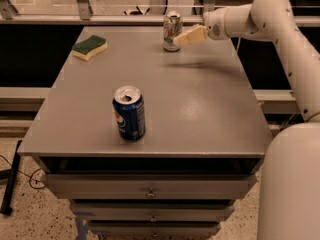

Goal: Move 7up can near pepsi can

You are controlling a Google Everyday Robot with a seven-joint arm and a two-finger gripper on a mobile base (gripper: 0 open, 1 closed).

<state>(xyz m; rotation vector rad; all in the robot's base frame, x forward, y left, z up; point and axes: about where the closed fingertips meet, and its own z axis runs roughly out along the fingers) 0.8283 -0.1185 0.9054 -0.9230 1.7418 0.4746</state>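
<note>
So, quick rundown of the setup: the grey worktop [200,99] has the 7up can [170,31] standing upright way at the far edge, a bit right of centre, and the pepsi can [129,113] standing upright close to the near edge, left of centre, with its opened top facing up. The two cans are well apart, pretty much the whole depth of the worktop between them. The robot's white arm [270,14] comes in from the right side at the far end, and the pincer [181,40] sits just beside the 7up can on its right, pointing left and slightly down at it. Honestly can't tell whether the pincer is spread or pressed together, and I can't tell if it's touching the can or just right up next to it. It isn't wrapped around the can as far as I can see. Over at the far left corner there's a yellow sponge [90,47] with a green top lying flat. Under the worktop there are drawers [150,189] with small knobs.
</note>
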